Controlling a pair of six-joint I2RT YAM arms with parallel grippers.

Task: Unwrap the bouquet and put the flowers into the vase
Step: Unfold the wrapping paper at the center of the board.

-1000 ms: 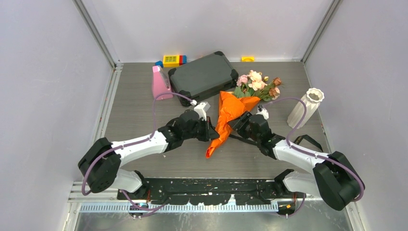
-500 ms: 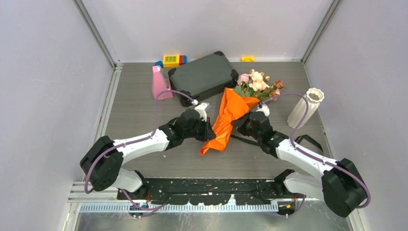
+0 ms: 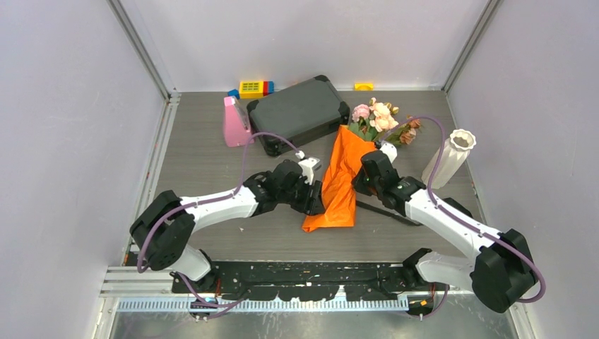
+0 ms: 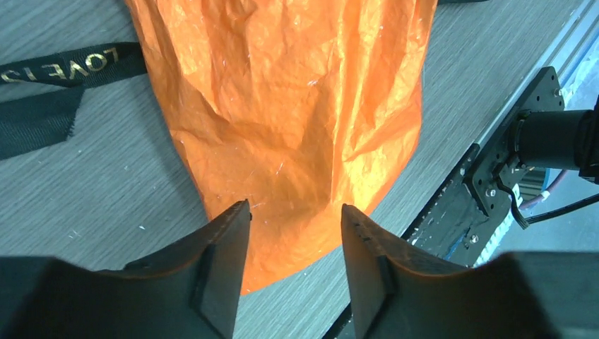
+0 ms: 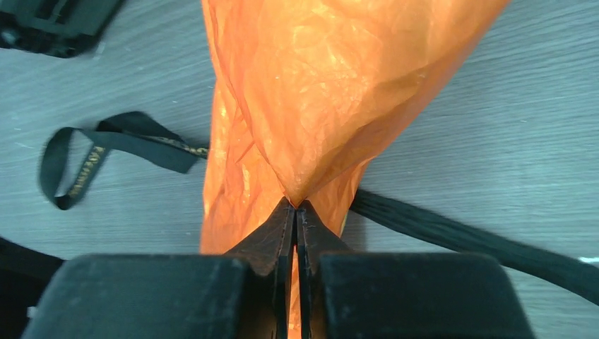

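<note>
Two hands at the bouquet (image 3: 342, 180): right hand (image 5: 295, 208) pinched shut on its orange paper (image 5: 332, 85); left hand (image 4: 295, 212) jaws apart over the paper's 6 o'clock end, gripping nothing. Black ribbon (image 4: 56, 70) lies on table (image 3: 212, 176). Flowers (image 3: 381, 120) poke out at 12 o'clock, vase (image 3: 452, 157) stands apart at their 4 o'clock.

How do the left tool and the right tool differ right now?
The left tool is open, while the right tool is shut. The left tool's jaws stand apart over the lower end of the orange paper without gripping it, whereas the right tool pinches a fold of it. Both have dark fingers and work at the same paper.
</note>
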